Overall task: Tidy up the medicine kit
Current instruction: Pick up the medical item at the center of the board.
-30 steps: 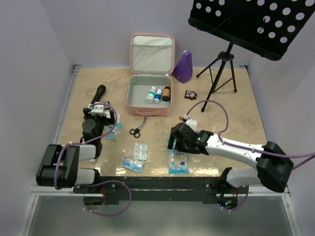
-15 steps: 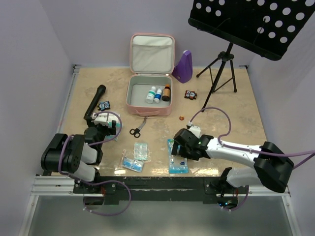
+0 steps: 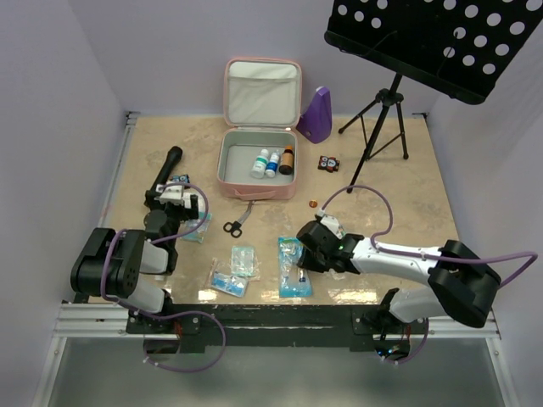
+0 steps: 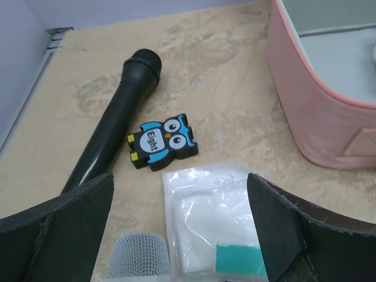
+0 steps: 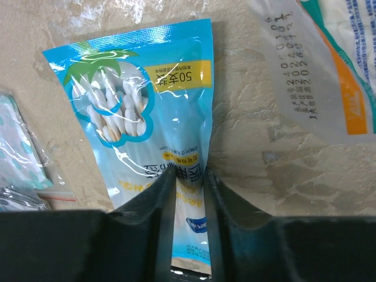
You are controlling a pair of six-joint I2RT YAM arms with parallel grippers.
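Observation:
The medicine kit [image 3: 259, 182] is a pink zip case lying open at the back centre, its lid [image 3: 262, 91] propped up and three small bottles [image 3: 273, 161] in its base. Its pink wall [image 4: 317, 106] also shows in the left wrist view. My right gripper [image 3: 299, 253] [image 5: 189, 179] is low at the front, shut on a blue cotton swab packet [image 3: 291, 270] [image 5: 138, 106], which is pinched between the fingers. My left gripper [image 3: 176, 193] [image 4: 181, 183] is open over a white gauze packet [image 4: 214, 220], with nothing gripped.
A black microphone [image 3: 165, 172] [image 4: 111, 135] and an owl eraser [image 4: 161, 141] lie ahead of the left gripper. Scissors [image 3: 235, 225], clear packets [image 3: 234, 270], a purple metronome [image 3: 316, 114], a music stand tripod [image 3: 382, 119] and a white packet [image 5: 317, 64] are around.
My right gripper has dropped and moved left, and its jaws have closed on the blue swab packet, which shifted left. The left arm has barely moved and still sits over the gauze packet.

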